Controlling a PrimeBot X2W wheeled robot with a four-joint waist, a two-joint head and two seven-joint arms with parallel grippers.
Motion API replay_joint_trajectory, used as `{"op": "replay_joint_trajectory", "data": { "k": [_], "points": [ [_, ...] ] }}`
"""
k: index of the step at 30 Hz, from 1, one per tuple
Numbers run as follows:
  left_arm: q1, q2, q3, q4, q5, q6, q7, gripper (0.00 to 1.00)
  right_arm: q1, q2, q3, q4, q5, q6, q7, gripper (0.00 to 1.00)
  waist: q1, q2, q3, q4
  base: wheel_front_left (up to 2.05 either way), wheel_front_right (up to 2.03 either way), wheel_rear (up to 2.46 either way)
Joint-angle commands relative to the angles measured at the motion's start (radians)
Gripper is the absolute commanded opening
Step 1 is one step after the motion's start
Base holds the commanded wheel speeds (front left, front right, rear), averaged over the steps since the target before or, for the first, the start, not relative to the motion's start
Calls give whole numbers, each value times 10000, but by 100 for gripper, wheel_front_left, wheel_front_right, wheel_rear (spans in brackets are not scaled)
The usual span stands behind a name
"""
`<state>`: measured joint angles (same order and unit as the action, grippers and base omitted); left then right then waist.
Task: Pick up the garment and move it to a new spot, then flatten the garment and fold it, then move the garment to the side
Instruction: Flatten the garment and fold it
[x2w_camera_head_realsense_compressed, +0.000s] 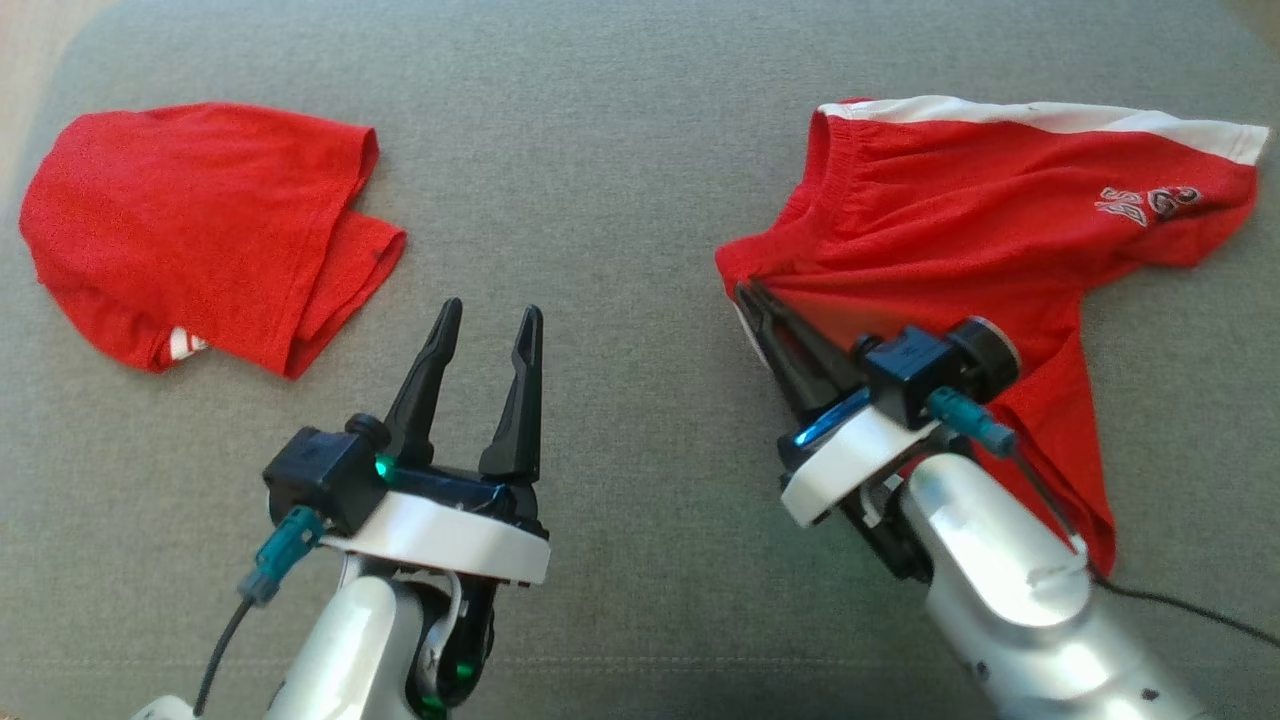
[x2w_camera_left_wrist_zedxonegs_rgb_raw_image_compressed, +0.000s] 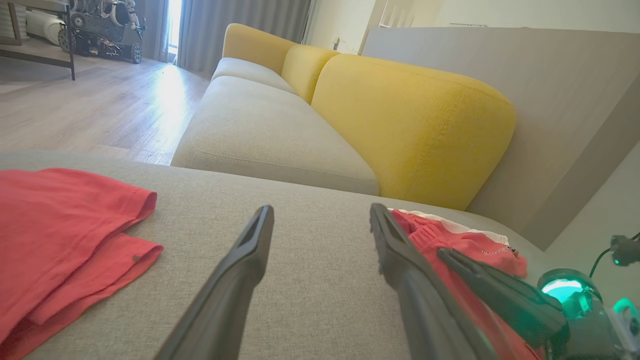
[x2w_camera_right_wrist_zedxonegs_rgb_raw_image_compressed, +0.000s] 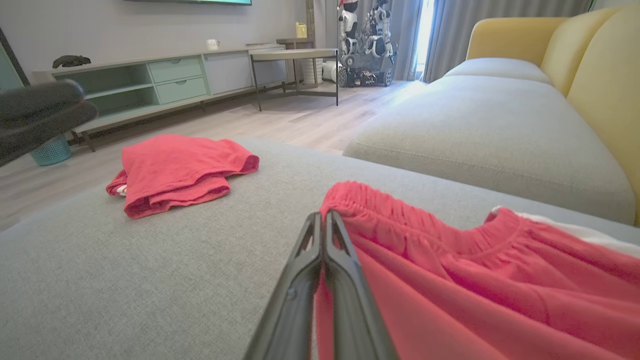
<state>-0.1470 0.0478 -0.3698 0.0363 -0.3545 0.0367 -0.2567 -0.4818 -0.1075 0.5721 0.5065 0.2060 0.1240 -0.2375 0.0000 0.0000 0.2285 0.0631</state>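
Before me lies a grey fabric sofa cushion (x2w_camera_head_realsense_compressed: 620, 150). On it, to my left, rests a folded red garment (x2w_camera_head_realsense_compressed: 200, 230). To my right, well apart, red shorts (x2w_camera_head_realsense_compressed: 980, 210) with a white stripe lie spread and wrinkled.

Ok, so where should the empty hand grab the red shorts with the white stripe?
Probably the far end of the red shorts' gathered waistband, coming from the left over the cushion. The right hand pinches its near end, and that edge faces the open left hand.
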Motion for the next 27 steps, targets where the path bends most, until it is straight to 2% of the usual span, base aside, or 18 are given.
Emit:
{"op": "replay_joint_trajectory", "data": {
  "k": [1,6,11,15,21,22,23,27],
  "points": [
    [-244,24,357,-319,-13,66,-51,100,-250,-24,70,-427,12,67,50,0,0,0,8,-44,0,0,0],
    [-303,24,323,-367,20,46,-51,100,-230,-492,-853,-351,-53,67,602,0,0,0,198,-101,0,0,0],
    [-447,24,276,-362,40,-6,-51,100,-496,-712,-1732,609,-451,67,875,0,0,0,476,-84,0,0,0],
    [-540,24,297,-335,92,-57,-51,100,-866,-630,-1975,1351,-557,67,774,0,0,0,655,-81,0,0,0],
    [-665,24,332,-288,151,-103,-51,100,-1280,-415,-1798,2202,-521,67,594,0,0,0,788,-115,0,0,0],
    [-692,24,331,-279,162,-107,-51,100,-1367,-405,-1765,2371,-576,67,559,37,0,0,802,-136,0,0,0],
    [-715,24,331,-273,171,-109,-51,100,-1440,-374,-1762,2518,-615,67,505,100,0,0,805,-165,0,0,0],
    [-737,24,366,-246,247,-124,-51,100,-1612,-147,-1832,2923,-558,67,263,100,0,0,723,-442,0,0,0]
  ]
}}
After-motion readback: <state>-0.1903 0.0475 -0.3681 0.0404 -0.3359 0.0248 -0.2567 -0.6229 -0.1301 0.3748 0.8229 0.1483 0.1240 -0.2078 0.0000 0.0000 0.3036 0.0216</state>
